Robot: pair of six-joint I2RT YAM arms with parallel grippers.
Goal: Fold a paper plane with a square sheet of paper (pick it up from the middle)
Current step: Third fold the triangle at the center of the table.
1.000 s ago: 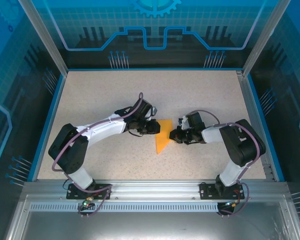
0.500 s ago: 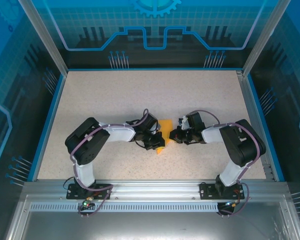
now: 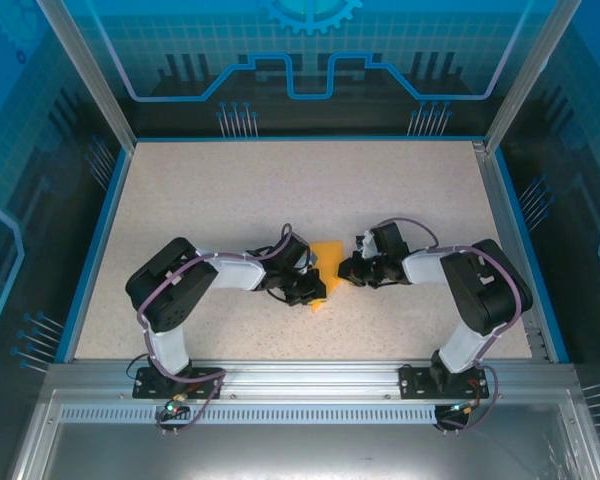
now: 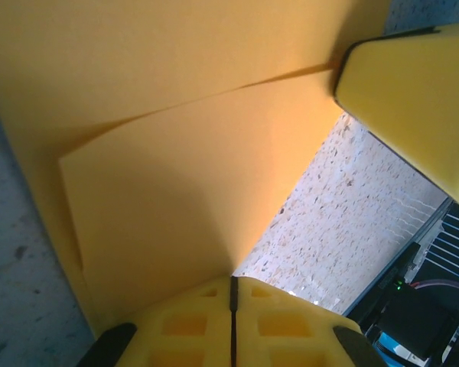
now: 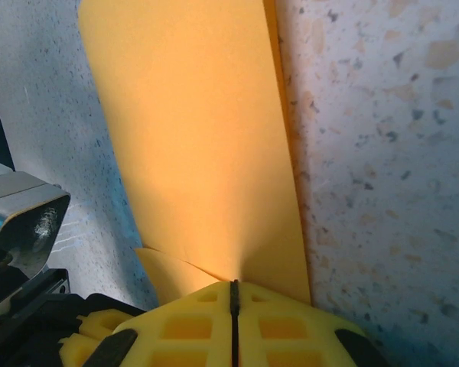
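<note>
Orange paper [image 3: 329,251] sits mid-frame on table [image 3: 230,190], partly folded. Left gripper [image 3: 315,291] and right gripper [image 3: 347,270] both pinch it tight — if they pull apart, thin paper may rip, or slip and spoil fold

The sheet of paper [image 3: 327,258] lies near the middle of the tabletop [image 3: 280,190], between the two arms. The left claw [image 3: 315,291] sits at its near left edge, and the right claw [image 3: 346,270] at its right edge.

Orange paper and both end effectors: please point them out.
orange paper [image 5: 191,130]: right wrist view, flat face.
left end effector [image 4: 231,287]: left wrist view, fingertip seam.
right end effector [image 5: 232,289]: right wrist view, fingertip seam.
</note>
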